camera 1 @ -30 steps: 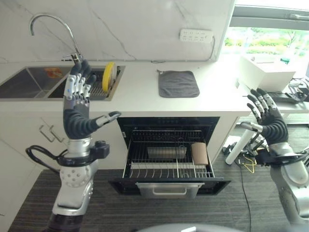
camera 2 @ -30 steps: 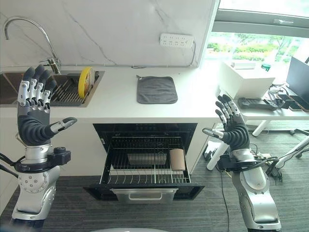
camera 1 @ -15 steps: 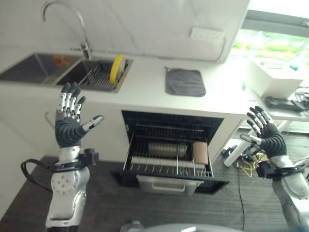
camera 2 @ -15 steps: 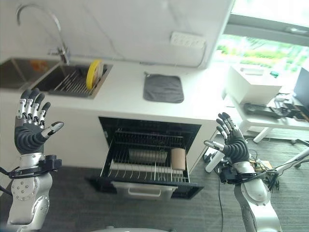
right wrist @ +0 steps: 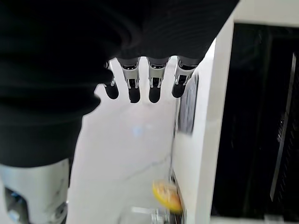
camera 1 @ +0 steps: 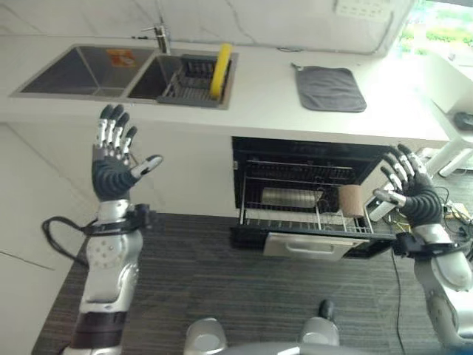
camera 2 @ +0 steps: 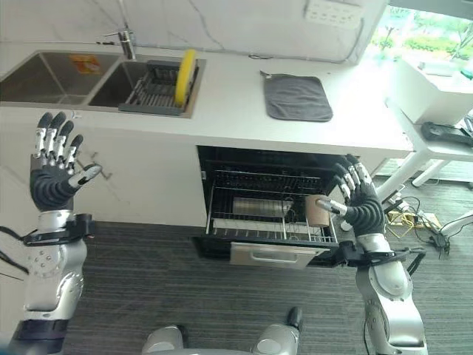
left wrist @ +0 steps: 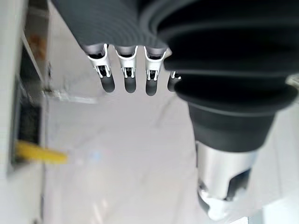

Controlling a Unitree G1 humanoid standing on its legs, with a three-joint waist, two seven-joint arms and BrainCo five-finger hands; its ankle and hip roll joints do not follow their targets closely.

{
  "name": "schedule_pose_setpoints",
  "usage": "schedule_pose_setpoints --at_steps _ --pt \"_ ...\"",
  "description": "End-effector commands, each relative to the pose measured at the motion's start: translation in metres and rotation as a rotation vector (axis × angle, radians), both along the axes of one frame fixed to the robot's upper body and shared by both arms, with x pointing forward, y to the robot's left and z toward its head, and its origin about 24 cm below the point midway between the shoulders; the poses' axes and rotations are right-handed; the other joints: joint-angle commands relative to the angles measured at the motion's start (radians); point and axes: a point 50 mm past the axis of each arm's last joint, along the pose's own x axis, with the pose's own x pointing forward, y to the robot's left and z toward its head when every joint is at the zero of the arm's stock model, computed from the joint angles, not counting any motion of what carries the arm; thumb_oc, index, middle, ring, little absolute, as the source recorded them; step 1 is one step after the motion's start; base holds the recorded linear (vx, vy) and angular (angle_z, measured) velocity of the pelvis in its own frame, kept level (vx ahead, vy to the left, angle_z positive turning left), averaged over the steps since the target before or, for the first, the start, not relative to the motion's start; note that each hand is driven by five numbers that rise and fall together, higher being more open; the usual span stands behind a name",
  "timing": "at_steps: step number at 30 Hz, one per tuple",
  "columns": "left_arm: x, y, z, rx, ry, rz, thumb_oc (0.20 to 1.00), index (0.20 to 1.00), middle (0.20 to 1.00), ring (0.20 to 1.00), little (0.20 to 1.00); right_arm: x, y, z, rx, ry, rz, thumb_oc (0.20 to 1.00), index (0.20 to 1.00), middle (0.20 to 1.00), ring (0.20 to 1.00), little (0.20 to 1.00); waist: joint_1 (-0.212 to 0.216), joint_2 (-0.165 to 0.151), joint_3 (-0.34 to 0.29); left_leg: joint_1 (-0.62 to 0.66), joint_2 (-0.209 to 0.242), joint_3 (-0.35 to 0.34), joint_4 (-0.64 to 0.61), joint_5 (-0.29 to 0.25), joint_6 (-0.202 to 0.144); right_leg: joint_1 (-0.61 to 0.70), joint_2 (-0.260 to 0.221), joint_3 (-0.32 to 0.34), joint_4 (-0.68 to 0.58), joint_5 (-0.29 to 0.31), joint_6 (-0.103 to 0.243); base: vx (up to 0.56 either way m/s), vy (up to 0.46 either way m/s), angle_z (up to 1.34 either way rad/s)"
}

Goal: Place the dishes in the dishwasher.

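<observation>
On sink rack: one yellow plate (camera 1: 220,60) upright | dishwasher rack (camera 1: 304,216) pulled out, one cup (camera 1: 350,200) inside | left hand (camera 1: 112,166), right hand (camera 1: 415,197) raised, fingers spread, nothing held

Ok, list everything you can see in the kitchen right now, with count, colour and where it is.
Plate: one, yellow, upright in the sink rack.
Sink rack: one, dark, in the right sink basin.
Sink: one, steel, two basins in the counter.
Faucet: one, silver, behind the sink.
Mat: one, grey, flat on the white counter.
Dishwasher rack: one, wire, pulled out under the counter.
Steel container: one, silver, in that rack.
Cup: one, brown, right end of the rack.
Left hand: open, raised.
Right hand: open, raised beside the rack.
</observation>
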Motion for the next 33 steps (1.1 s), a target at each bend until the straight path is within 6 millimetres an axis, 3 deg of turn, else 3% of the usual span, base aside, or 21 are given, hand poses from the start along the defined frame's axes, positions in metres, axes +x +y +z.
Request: schedule_pose_setpoints --at_steps 1,3,4,7,10,12,13,14,15,16,17,19,20,21,22,25,27,28,29,32,33 --pt "-0.009 -0.02 0.027 0.063 -0.129 -0.109 1.0 1.0 1.0 1.0 1.0 0.011 -0.009 0.045 -0.082 -0.198 -0.006 1.0 1.0 1.0 1.0 1.0 -0.014 0.075 -0.051 0.155 -0.022 -0.064 -0.34 0.127 -0.016 0.1 0.151 -0.013 0.16 -0.408 0.16 -0.08 0.294 -0.41" --pt "-0.004 -0.025 0.027 0.073 -0.135 -0.118 1.0 1.0 1.0 1.0 1.0 0.011 -0.008 0.044 -0.083 -0.199 -0.018 1.0 1.0 1.0 1.0 1.0 -0.026 0.068 -0.052 0.142 -0.042 -0.068 -0.346 0.132 0.001 0.088 0.217 0.001 0.207 -0.425 0.15 -0.05 0.143 0.14" --pt "-0.004 -0.027 0.027 0.072 -0.136 -0.127 1.0 1.0 1.0 1.0 1.0 0.007 -0.01 0.043 -0.096 -0.203 -0.036 1.0 1.0 1.0 1.0 1.0 -0.041 0.059 -0.055 0.131 -0.056 -0.074 -0.346 0.135 0.011 0.089 0.278 0.023 0.205 -0.442 0.141 -0.03 0.051 0.13" --pt "-0.003 -0.03 0.027 0.073 -0.133 -0.14 1.0 1.0 1.0 1.0 1.0 0.002 -0.016 0.043 -0.08 -0.218 -0.06 1.0 1.0 1.0 1.0 1.0 -0.052 0.045 -0.065 0.112 -0.083 -0.069 -0.346 0.147 0.01 0.12 0.368 0.028 0.099 -0.486 0.101 -0.02 -0.031 0.03" --pt "-0.001 -0.032 0.02 0.038 -0.09 -0.159 1.0 1.0 1.0 1.0 1.0 -0.002 -0.018 0.041 -0.078 -0.228 -0.088 1.0 1.0 1.0 1.0 1.0 -0.061 0.054 -0.071 0.117 -0.1 -0.053 -0.346 0.153 0.013 0.159 0.381 0.049 0.001 -0.494 0.081 0.07 -0.187 0.01" --pt "-0.001 -0.037 0.016 0.006 -0.076 -0.184 1.0 1.0 1.0 1.0 1.0 0.0 -0.019 0.041 -0.087 -0.225 -0.113 1.0 1.0 1.0 1.0 1.0 -0.056 0.045 -0.052 0.053 -0.095 0.001 -0.116 0.147 -0.017 0.206 0.36 0.036 -0.027 -0.535 0.036 0.09 -0.126 0.01" --pt "-0.002 -0.041 0.015 -0.005 -0.075 -0.193 1.0 1.0 1.0 1.0 1.0 0.001 -0.02 0.043 -0.103 -0.226 -0.124 1.0 1.0 1.0 1.0 1.0 -0.049 0.039 -0.033 -0.032 -0.057 -0.01 0.074 0.188 -0.068 0.233 0.355 0.029 -0.045 -0.542 0.014 0.0 -0.037 0.04" --pt "-0.003 -0.043 0.015 -0.015 -0.073 -0.198 1.0 1.0 1.0 1.0 1.0 0.003 -0.021 0.046 -0.115 -0.228 -0.127 1.0 1.0 1.0 1.0 1.0 -0.042 0.038 -0.027 -0.077 -0.03 -0.029 0.136 0.228 -0.094 0.239 0.349 0.022 -0.058 -0.536 0.004 0.06 0.195 0.07" --pt "-0.008 -0.043 0.012 -0.037 -0.066 -0.197 1.0 1.0 1.0 1.0 1.0 0.008 -0.021 0.054 -0.134 -0.233 -0.121 1.0 1.0 1.0 1.0 1.0 -0.041 0.038 -0.031 -0.071 0.042 -0.06 0.086 0.208 -0.094 0.248 0.337 0.032 -0.083 -0.522 0.01 0.09 0.278 -0.11" --pt "-0.01 -0.042 0.011 -0.041 -0.065 -0.194 1.0 1.0 1.0 1.0 1.0 0.008 -0.021 0.055 -0.138 -0.234 -0.118 1.0 1.0 1.0 1.0 1.0 -0.043 0.039 -0.036 -0.054 0.062 -0.056 0.047 0.209 -0.095 0.248 0.336 0.039 -0.088 -0.52 0.013 0.18 0.422 -0.38" --pt "-0.014 -0.038 0.009 -0.053 -0.063 -0.18 1.0 1.0 1.0 1.0 1.0 0.006 -0.024 0.056 -0.15 -0.234 -0.108 1.0 1.0 1.0 1.0 1.0 -0.057 0.045 -0.052 0.004 0.106 -0.019 -0.085 0.214 -0.095 0.247 0.333 0.046 -0.102 -0.516 0.023 0.16 0.346 -0.5" --pt "-0.017 -0.033 0.006 -0.07 -0.06 -0.164 1.0 1.0 1.0 1.0 1.0 0.0 -0.028 0.056 -0.175 -0.238 -0.102 1.0 1.0 1.0 1.0 1.0 -0.077 0.062 -0.076 0.067 0.162 0.005 -0.294 0.281 -0.128 0.243 0.335 0.064 -0.11 -0.518 0.037 0.18 0.445 -0.28" --pt "-0.017 -0.033 0.004 -0.079 -0.057 -0.16 1.0 1.0 1.0 1.0 1.0 -0.002 -0.03 0.057 -0.184 -0.241 -0.104 1.0 1.0 1.0 1.0 1.0 -0.08 0.068 -0.083 0.078 0.184 -0.008 -0.346 0.303 -0.147 0.243 0.332 0.073 -0.113 -0.521 0.043 0.22 0.623 -0.09" --pt "-0.017 -0.032 0.0 -0.095 -0.05 -0.16 1.0 1.0 1.0 1.0 1.0 -0.001 -0.034 0.062 -0.191 -0.255 -0.112 1.0 1.0 1.0 1.0 1.0 -0.078 0.082 -0.087 0.039 0.236 -0.064 -0.346 0.361 -0.181 0.24 0.328 0.09 -0.107 -0.534 0.042 0.22 0.694 -0.13" --pt "-0.017 -0.032 -0.005 -0.107 -0.051 -0.161 1.0 1.0 1.0 1.0 1.0 0.001 -0.036 0.066 -0.197 -0.265 -0.115 1.0 1.0 1.0 1.0 1.0 -0.077 0.091 -0.087 0.027 0.256 -0.081 -0.346 0.384 -0.187 0.237 0.322 0.095 -0.095 -0.544 0.042 0.22 0.737 -0.15" --pt "-0.016 -0.034 -0.005 -0.117 -0.066 -0.157 1.0 1.0 1.0 1.0 1.0 0.007 -0.033 0.076 -0.209 -0.293 -0.113 1.0 1.0 1.0 1.0 1.0 -0.07 0.1 -0.082 0.038 0.245 -0.08 -0.346 0.331 -0.176 0.233 0.264 0.096 -0.065 -0.552 0.072 0.13 0.607 -0.39" --pt "-0.008 -0.033 -0.001 -0.116 -0.048 -0.184 1.0 1.0 1.0 1.0 1.0 0.007 -0.03 0.076 -0.201 -0.308 -0.132 1.0 1.0 1.0 1.0 1.0 -0.065 0.096 -0.074 0.057 0.193 -0.045 -0.334 0.284 -0.164 0.222 0.174 0.084 -0.027 -0.536 0.145 0.14 0.697 -0.44" --pt "-0.004 -0.034 0.0 -0.107 -0.033 -0.201 1.0 1.0 1.0 1.0 1.0 0.005 -0.031 0.074 -0.185 -0.298 -0.144 1.0 1.0 1.0 1.0 1.0 -0.058 0.089 -0.07 0.057 0.162 -0.065 -0.323 0.269 -0.154 0.218 0.139 0.081 0.001 -0.516 0.159 0.23 0.783 -0.08" --pt "-0.001 -0.038 0.004 -0.062 -0.015 -0.237 1.0 1.0 1.0 1.0 1.0 -0.004 -0.035 0.069 -0.138 -0.278 -0.15 1.0 1.0 1.0 1.0 1.0 -0.048 0.069 -0.067 0.052 0.106 -0.086 -0.306 0.243 -0.125 0.214 0.074 0.066 0.046 -0.439 0.169 0.19 0.538 0.13" --pt "-0.001 -0.04 0.007 -0.017 -0.006 -0.268 1.0 1.0 1.0 1.0 1.0 -0.014 -0.036 0.062 -0.137 -0.267 -0.15 1.0 1.0 1.0 1.0 1.0 -0.041 0.058 -0.069 0.079 0.053 -0.085 -0.335 0.224 -0.081 0.167 0.018 0.056 0.13 -0.348 0.171 0.15 0.416 0.47" --pt "-0.001 -0.039 0.009 -0.01 -0.005 -0.276 1.0 1.0 1.0 1.0 1.0 -0.016 -0.036 0.059 -0.13 -0.269 -0.159 1.0 1.0 1.0 1.0 1.0 -0.035 0.062 -0.07 0.086 0.037 -0.093 -0.341 0.21 -0.059 0.158 0.022 0.049 0.163 -0.344 0.165 0.18 0.396 0.05"
